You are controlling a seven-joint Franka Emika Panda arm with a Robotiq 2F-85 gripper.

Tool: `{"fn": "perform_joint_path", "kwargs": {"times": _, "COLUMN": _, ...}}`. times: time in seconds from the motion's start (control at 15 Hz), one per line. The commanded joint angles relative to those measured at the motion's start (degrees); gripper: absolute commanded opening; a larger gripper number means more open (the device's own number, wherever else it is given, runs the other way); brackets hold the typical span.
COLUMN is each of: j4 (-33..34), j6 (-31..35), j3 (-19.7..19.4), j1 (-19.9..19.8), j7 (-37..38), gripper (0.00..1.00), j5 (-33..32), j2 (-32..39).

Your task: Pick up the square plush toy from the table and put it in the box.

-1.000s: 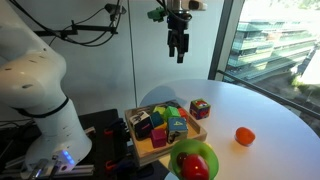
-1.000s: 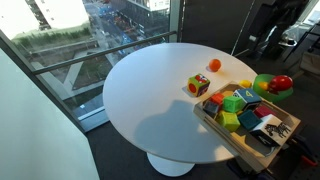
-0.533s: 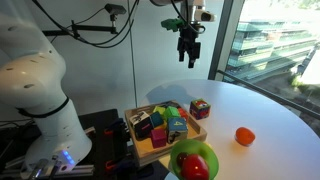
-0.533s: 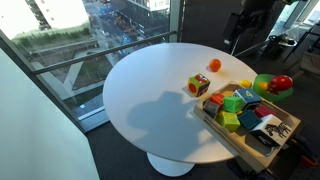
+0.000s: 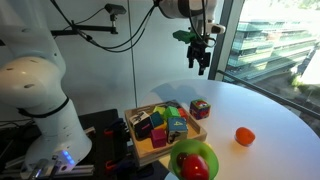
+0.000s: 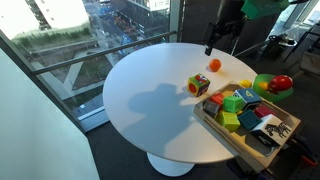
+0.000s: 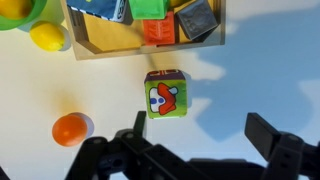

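Gripper [image 5: 203,66]: fingers spread wide, empty, high up | change: you have swung it from over the box [image 7: 110,50] to above the square plush toy [image 7: 165,94] | toy: on table [image 6: 150,100], just beside box | meaning: aligned, descent remains.

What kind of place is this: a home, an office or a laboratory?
Probably an office or laboratory high in a city building: tall windows look down on streets, a round white table stands beside them, and cables hang near the robot arm.

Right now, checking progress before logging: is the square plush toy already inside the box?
No, the square plush toy sits on the table just outside the box wall.
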Motion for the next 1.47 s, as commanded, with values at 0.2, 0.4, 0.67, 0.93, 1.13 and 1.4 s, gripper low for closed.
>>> {"fn": "perform_joint_path", "kwargs": {"times": 0.2, "j4": 5.80, "j6": 4.12, "j3": -1.03, "j1": 0.56, "j7": 0.90, "gripper": 1.00, "j5": -3.06, "j2": 7.70}}
{"fn": "perform_joint_path", "kwargs": {"times": 0.4, "j4": 6.74, "j6": 4.99, "j3": -1.70, "j1": 0.64, "j7": 1.31, "gripper": 1.00, "j5": -4.57, "j2": 9.87}}
{"fn": "perform_joint_path", "kwargs": {"times": 0.67, "j4": 8.62, "j6": 3.02, "j3": -2.53, "j1": 1.04, "j7": 3.77, "gripper": 1.00, "j5": -5.27, "j2": 11.64}}
{"fn": "perform_joint_path", "kwargs": {"times": 0.93, "j4": 6.70, "j6": 4.89, "j3": -2.38, "j1": 0.67, "j7": 1.76, "gripper": 1.00, "j5": -3.83, "j2": 11.05}}
{"fn": "perform_joint_path", "kwargs": {"times": 1.13, "j4": 6.79, "j6": 4.82, "j3": -2.38, "j1": 0.75, "j7": 2.00, "gripper": 1.00, "j5": -3.83, "j2": 11.05}}
{"fn": "perform_joint_path", "kwargs": {"times": 1.4, "j4": 6.83, "j6": 4.81, "j3": -2.39, "j1": 0.76, "j7": 2.13, "gripper": 1.00, "j5": -3.84, "j2": 11.05}}
